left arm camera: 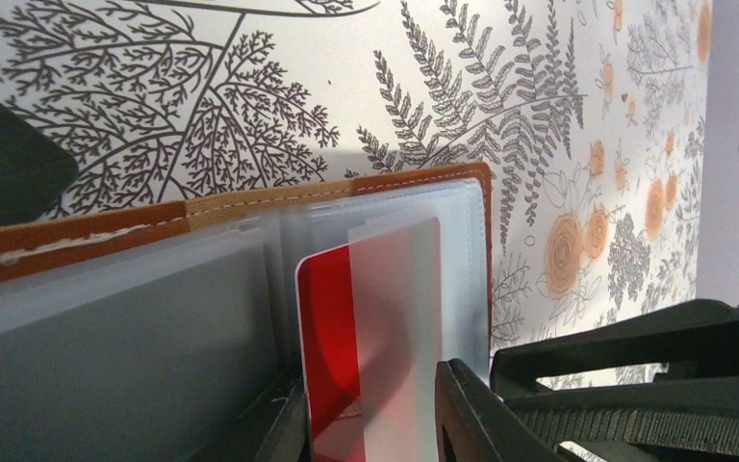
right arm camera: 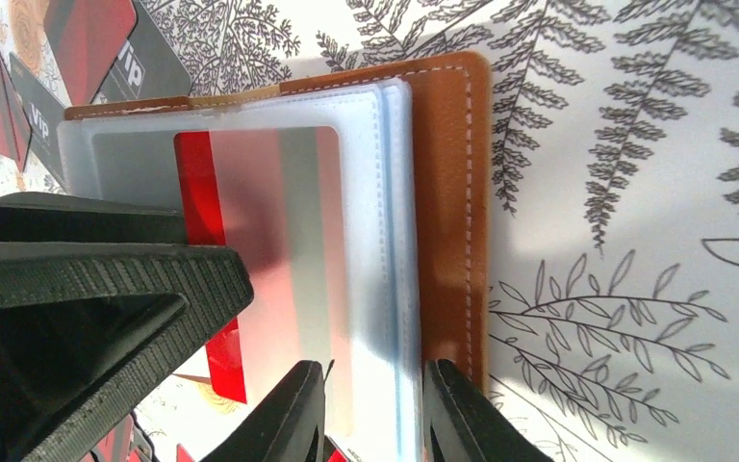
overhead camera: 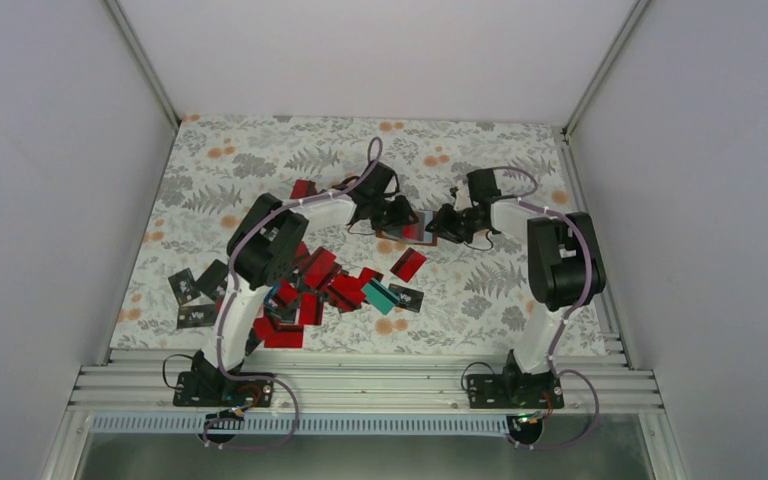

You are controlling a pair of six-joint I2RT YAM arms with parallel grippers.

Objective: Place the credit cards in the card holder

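Though small from above, the card holder [overhead camera: 418, 226] lies mid-table, with the credit cards [overhead camera: 320, 282] heaped leftward. Left wrist: a red card [left arm camera: 332, 337] sits partly inside it, my left claw [left arm camera: 370, 414] astride it. Right wrist: my right claw [right arm camera: 373, 385] straddles the holder's edge. I cannot judge either grip.

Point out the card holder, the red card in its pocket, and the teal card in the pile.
card holder [right arm camera: 452, 192]: right wrist view, on the brown leather cover.
red card [right arm camera: 192, 173]: right wrist view, on its bright red edge.
teal card [overhead camera: 378, 297]: top external view, on its middle.
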